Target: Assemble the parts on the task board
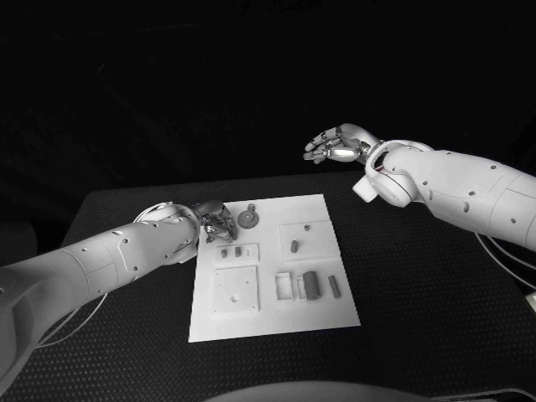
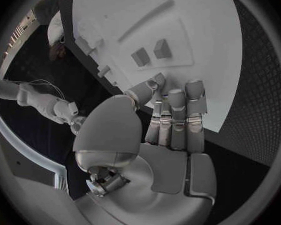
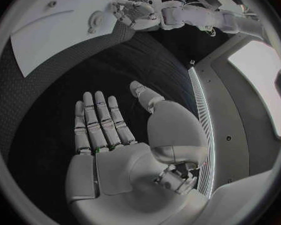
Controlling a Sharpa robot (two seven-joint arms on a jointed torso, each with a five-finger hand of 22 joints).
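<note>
**Kid:** Nearest to us is the task board (image 1: pixel 272 318), right? What's on it?

**Helper:** Yes. It is a flat white plate lying in the middle of the black table (image 1: pixel 437 301). Its close end has a square plate with little holes (image 1: pixel 234 290). Beside that stand some small grey blocks (image 1: pixel 309 285).

**Kid:** What comes after those?

**Helper:** A bit further up sit two tiny pieces (image 1: pixel 232 250) in a small frame. One little peg (image 1: pixel 295 246) stands in another square. At the far end lies a round grey part with a small handle (image 1: pixel 248 219).

**Kid:** Where is the left hand (image 1: pixel 216 224)?

**Helper:** It is low over the far left corner of the board, just beside that round part. Its fingers (image 2: pixel 178 116) are curled nearly shut, with the tips down at the white plate. I see nothing in them.

**Kid:** And the right hand (image 1: pixel 339 145)?

**Helper:** That one is furthest away. It is lifted high behind the board, well apart from it. Its fingers (image 3: pixel 98 120) are straight and close together and it holds nothing.

**Kid:** How should the left hand do its job well?

**Helper:** I think it is going for the round part. It should go slowly, pinch it by the edges, and keep it flat. It should not bump the tiny pieces nearby.
</note>
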